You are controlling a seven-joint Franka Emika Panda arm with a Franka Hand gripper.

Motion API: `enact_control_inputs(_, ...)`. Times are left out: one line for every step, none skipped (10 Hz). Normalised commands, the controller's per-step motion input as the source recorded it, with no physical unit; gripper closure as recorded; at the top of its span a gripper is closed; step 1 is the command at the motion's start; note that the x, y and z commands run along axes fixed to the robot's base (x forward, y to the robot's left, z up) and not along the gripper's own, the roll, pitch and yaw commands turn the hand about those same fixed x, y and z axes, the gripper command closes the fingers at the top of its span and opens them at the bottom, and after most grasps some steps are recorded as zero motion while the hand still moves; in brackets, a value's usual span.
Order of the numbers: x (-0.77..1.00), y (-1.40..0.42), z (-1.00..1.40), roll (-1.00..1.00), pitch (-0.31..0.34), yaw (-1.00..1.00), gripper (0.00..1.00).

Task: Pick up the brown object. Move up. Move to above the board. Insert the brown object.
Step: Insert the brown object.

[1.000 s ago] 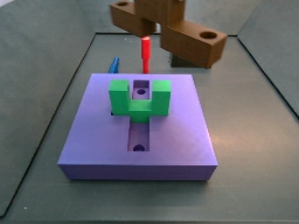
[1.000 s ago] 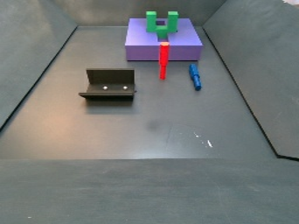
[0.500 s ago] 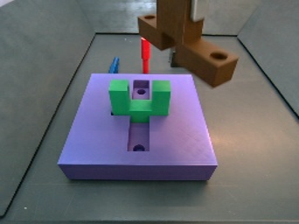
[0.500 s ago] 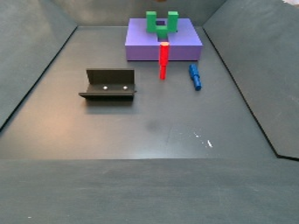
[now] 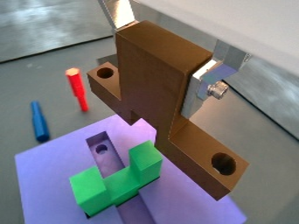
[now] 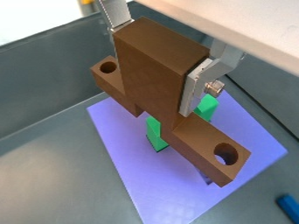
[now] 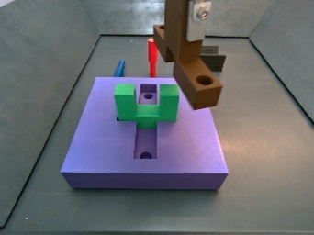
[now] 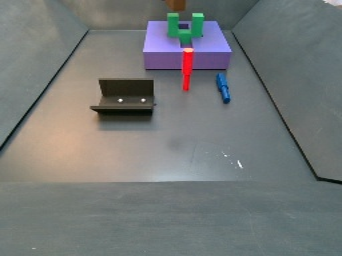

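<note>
My gripper (image 7: 185, 18) is shut on the brown object (image 7: 186, 57), an orange-brown T-shaped piece. It hangs in the air above the board (image 7: 98, 147), just beyond and to the right of the green bracket (image 7: 145, 103). The two ends with the round holes stick out level over the board. In both wrist views the silver fingers (image 5: 218, 73) (image 6: 201, 84) clamp the thick bar (image 5: 158, 87) (image 6: 158, 83) from both sides, with the purple board (image 5: 47, 175) (image 6: 128, 162) and the bracket (image 5: 117, 179) (image 6: 208, 107) beneath. The board also shows far back in a side view (image 8: 160, 52).
A red peg (image 7: 152, 57) (image 8: 187, 70) stands by the board, with a blue piece (image 7: 120, 69) (image 8: 223, 88) lying near it. The dark fixture (image 8: 124, 97) stands on the grey floor away from the board. Raised walls ring the floor.
My gripper still holds the brown object over the board. The piece has turned and sits lower, with its holed arms still level above the board.
</note>
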Motion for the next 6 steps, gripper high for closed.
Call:
enact_control_inputs(0.15,0.00,-0.15,-0.17,0.130,-0.83,1.00)
enact_control_inputs(0.12,0.00,-0.19,-0.15,0.131,-0.85,1.00)
enact_control_inputs(0.10,0.00,-0.19,-0.14,0.121,-0.88,1.00)
enact_control_inputs(0.10,0.00,-0.10,-0.08,0.004,-0.65,1.00)
enact_control_inputs(0.04,0.00,0.00,0.00,0.000,-0.01,1.00)
enact_control_inputs(0.05,0.00,-0.02,0.00,0.000,-0.01,1.00)
